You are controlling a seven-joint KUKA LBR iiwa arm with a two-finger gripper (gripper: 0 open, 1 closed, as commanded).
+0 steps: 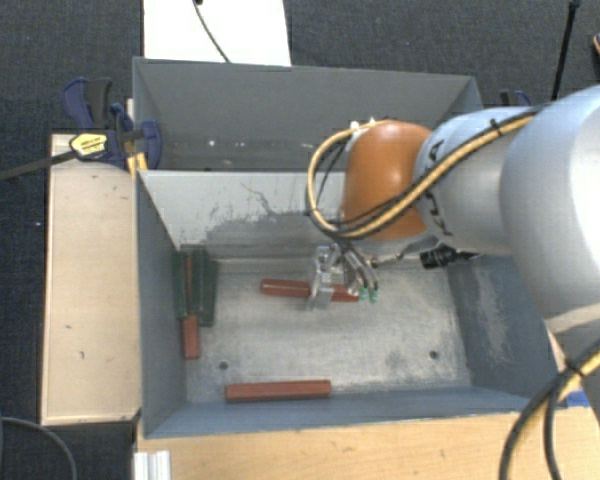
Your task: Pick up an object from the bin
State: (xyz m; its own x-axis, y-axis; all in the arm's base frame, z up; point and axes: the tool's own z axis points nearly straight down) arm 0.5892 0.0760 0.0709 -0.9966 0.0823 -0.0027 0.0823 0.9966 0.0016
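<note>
My gripper (327, 290) sits low over a slim red stick (280, 289) lying flat mid-floor in the bin (280, 108); I cannot tell how wide it stands. The stick looks stiff, light and smooth, so I judge a pinch across its narrow width near mid-length should stop it tipping.

Arm (540, 188) from right — hand (326, 286) pointing down

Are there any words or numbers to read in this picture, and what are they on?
None can be read. The grey bin, the red stick under the gripper, the front red stick and the dark green block show no writing.
A dark mark on the arm is too blurred to read.
</note>
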